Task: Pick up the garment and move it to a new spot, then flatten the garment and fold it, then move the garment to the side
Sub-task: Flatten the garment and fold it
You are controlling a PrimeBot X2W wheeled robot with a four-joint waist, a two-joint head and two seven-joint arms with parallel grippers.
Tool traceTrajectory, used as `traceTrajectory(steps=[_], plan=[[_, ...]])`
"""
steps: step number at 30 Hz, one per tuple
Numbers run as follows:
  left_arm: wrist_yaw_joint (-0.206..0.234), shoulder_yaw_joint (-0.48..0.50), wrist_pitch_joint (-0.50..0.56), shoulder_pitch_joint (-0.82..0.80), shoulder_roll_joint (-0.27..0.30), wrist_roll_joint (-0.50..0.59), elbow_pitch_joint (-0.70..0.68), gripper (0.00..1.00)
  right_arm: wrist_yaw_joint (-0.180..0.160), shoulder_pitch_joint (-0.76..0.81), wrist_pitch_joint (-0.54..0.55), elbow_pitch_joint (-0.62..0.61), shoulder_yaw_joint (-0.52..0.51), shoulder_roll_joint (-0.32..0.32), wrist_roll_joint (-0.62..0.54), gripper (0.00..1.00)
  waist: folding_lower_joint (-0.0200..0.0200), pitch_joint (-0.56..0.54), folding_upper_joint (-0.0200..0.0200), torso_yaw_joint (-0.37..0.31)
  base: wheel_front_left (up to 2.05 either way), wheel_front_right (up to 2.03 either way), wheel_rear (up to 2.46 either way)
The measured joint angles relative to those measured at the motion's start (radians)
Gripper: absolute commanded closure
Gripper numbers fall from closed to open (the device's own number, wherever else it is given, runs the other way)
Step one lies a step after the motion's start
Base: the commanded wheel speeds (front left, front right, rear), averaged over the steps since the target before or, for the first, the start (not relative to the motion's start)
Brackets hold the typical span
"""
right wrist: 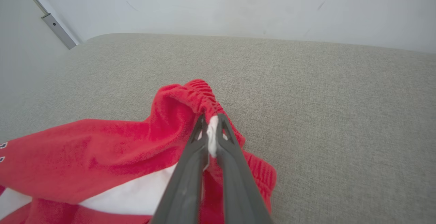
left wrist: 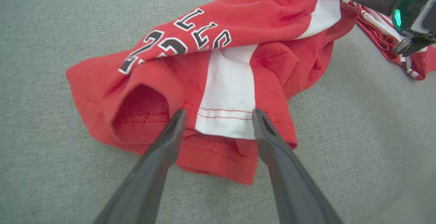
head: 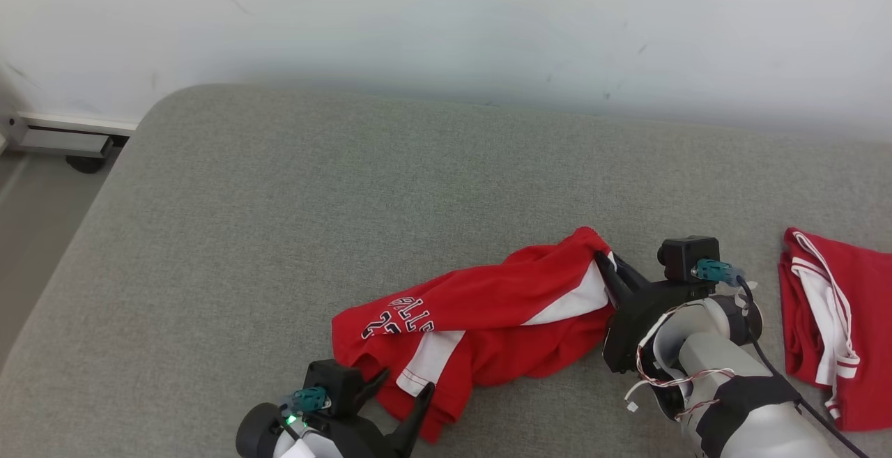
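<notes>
The garment (head: 481,318) is a pair of red shorts with white side panels and black-and-white lettering, lying crumpled on the grey cushion. My right gripper (head: 605,263) is shut on its elastic waistband at the right end, lifting that end a little; in the right wrist view the fingertips (right wrist: 208,128) pinch red and white cloth. My left gripper (head: 404,379) stands open at the near left end, over the leg hem. The left wrist view has the garment (left wrist: 218,67) spread ahead, and the left gripper (left wrist: 218,115) has its two fingers either side of the white panel's hem.
A second red and white garment (head: 836,318) lies at the right edge of the grey cushion (head: 348,186). A pale wall runs behind. The cushion's left edge drops to the floor, where a metal rail (head: 63,134) stands.
</notes>
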Motion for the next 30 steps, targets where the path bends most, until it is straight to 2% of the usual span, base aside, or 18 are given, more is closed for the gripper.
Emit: traceTrajectory(steps=[5, 12, 28, 29, 30], plan=[[0.009, 0.0, 0.018, 0.001, 0.024, 0.001, -0.013, 0.0, 0.0, 0.0, -0.006, 0.003, 0.005, 0.0, 0.009, 1.0, 0.0, -0.011, 0.0, 0.013, 0.0, 0.0, 0.0], [0.01, -0.005, 0.043, 0.038, 0.026, -0.007, -0.038, 0.0, 0.0, 0.002, -0.008, -0.001, 0.03, 0.001, 0.028, 1.0, 0.0, -0.024, 0.0, 0.022, 0.0, 0.0, 0.0], [-0.001, 0.03, 0.077, 0.014, -0.013, -0.067, -0.011, 0.0, 0.0, 0.002, -0.009, -0.02, 0.097, 0.001, 0.068, 1.0, 0.0, -0.024, 0.0, -0.021, 0.0, 0.0, 0.0], [-0.002, 0.032, 0.077, 0.012, -0.014, -0.067, -0.01, 0.02, 0.0, 0.001, -0.009, -0.017, 0.097, 0.001, 0.069, 1.0, 0.0, -0.023, 0.0, -0.024, 0.0, 0.0, 0.0], [-0.002, 0.032, 0.077, 0.012, -0.014, -0.067, -0.006, 0.11, 0.0, 0.001, -0.009, -0.014, 0.097, 0.001, 0.069, 1.0, 0.0, -0.023, 0.0, -0.028, 0.0, 0.0, 0.0]])
